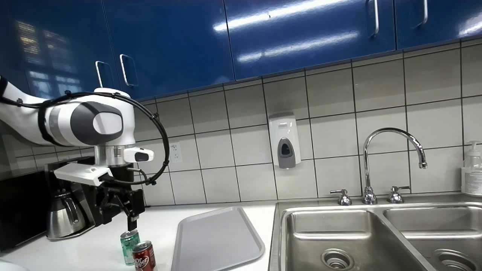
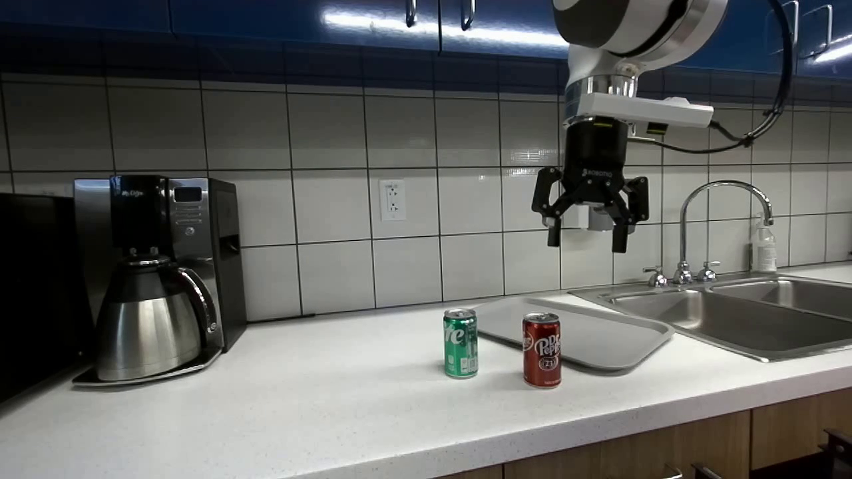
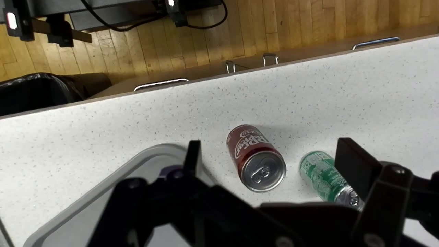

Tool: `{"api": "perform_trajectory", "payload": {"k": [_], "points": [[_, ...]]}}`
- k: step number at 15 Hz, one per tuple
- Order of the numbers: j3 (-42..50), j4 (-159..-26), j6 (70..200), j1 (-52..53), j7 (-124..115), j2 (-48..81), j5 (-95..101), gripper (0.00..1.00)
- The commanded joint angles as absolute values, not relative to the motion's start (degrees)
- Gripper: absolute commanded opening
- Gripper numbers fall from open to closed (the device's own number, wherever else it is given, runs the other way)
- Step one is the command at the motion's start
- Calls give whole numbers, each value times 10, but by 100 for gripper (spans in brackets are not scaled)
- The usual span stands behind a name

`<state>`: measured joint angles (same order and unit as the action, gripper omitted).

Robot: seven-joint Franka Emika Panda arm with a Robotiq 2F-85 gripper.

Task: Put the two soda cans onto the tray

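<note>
Near the tray (image 2: 599, 336), red can (image 2: 542, 356), green can (image 3: 320, 175) partly hidden in wrist view, gripper (image 2: 587, 242) higher, jaws spread

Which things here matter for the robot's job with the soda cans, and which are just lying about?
For the job:
red soda can, upright
green soda can, upright
grey tray, no can on it yet
claw, open

Just around:
coffee maker with its pot
double sink and faucet
wall dispenser
pump bottle
</note>
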<state>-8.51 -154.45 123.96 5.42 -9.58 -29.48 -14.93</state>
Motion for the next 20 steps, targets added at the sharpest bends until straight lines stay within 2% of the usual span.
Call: {"api": "perform_trajectory", "payload": {"k": [1, 20], "points": [[-95, -1548, 1281, 63, -102, -264, -129, 100], [-107, -1526, 1435, 70, -128, -100, -60, 100]]}}
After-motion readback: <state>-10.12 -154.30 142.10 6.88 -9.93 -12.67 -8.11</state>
